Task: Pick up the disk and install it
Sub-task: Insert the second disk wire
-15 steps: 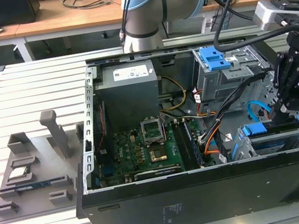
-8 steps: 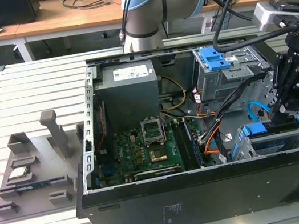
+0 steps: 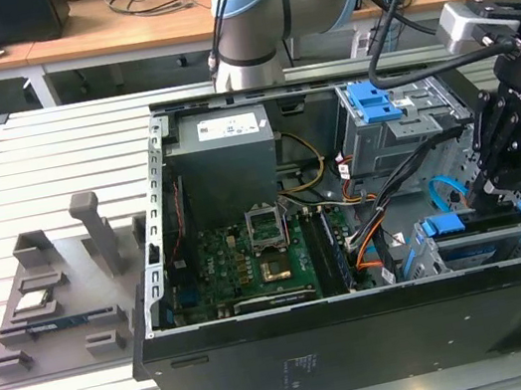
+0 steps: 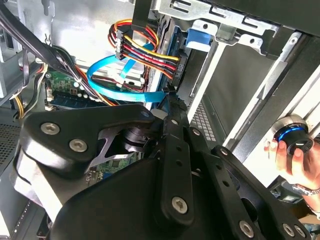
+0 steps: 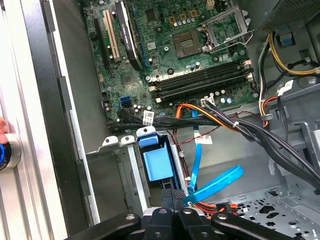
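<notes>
The disk sits in the lower drive cage of the open computer case [image 3: 367,338]. Its blue plastic end [image 5: 157,162] faces me and its metal body is hidden inside the cage. The same blue end appears in the exterior view [image 3: 443,225] and as a blue tab in the second wrist view [image 4: 200,39]. My gripper [image 5: 173,196] hangs just off that end with its black fingers closed together and nothing visible between them. It reaches into the case at the exterior view's right [image 3: 486,187], beside a blue flat cable [image 4: 125,92]. Whether the fingertips touch the disk I cannot tell.
Bundled cables [image 5: 240,125] cross the case between the motherboard [image 5: 190,45] and the cage. A grey metal box [image 3: 224,161] and an upper cage with a blue clip [image 3: 372,102] stand at the back. A grey parts fixture [image 3: 47,303] lies outside. A person's hand [image 4: 295,160] holds a lit knob.
</notes>
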Controlling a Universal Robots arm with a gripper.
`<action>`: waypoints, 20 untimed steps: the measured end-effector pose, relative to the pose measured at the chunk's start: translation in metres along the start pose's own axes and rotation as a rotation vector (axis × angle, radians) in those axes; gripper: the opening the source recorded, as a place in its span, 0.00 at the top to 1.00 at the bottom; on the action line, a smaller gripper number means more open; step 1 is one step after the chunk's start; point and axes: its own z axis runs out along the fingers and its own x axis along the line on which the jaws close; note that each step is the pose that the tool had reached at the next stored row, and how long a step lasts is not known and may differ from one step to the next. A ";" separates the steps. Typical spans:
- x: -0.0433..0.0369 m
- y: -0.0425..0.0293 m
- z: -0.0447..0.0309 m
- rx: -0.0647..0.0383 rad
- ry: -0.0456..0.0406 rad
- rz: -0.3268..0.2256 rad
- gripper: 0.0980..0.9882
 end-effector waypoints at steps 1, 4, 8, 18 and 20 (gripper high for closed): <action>0.0000 0.0000 0.0000 0.000 -0.0002 0.000 1.00; 0.0003 -0.0023 -0.0002 -0.002 0.0003 0.002 1.00; 0.0003 -0.0026 0.0014 -0.002 0.0006 0.003 1.00; 0.0009 -0.0011 -0.0006 -0.002 -0.0009 0.003 1.00; 0.0018 -0.0003 -0.0094 -0.002 0.0001 0.003 1.00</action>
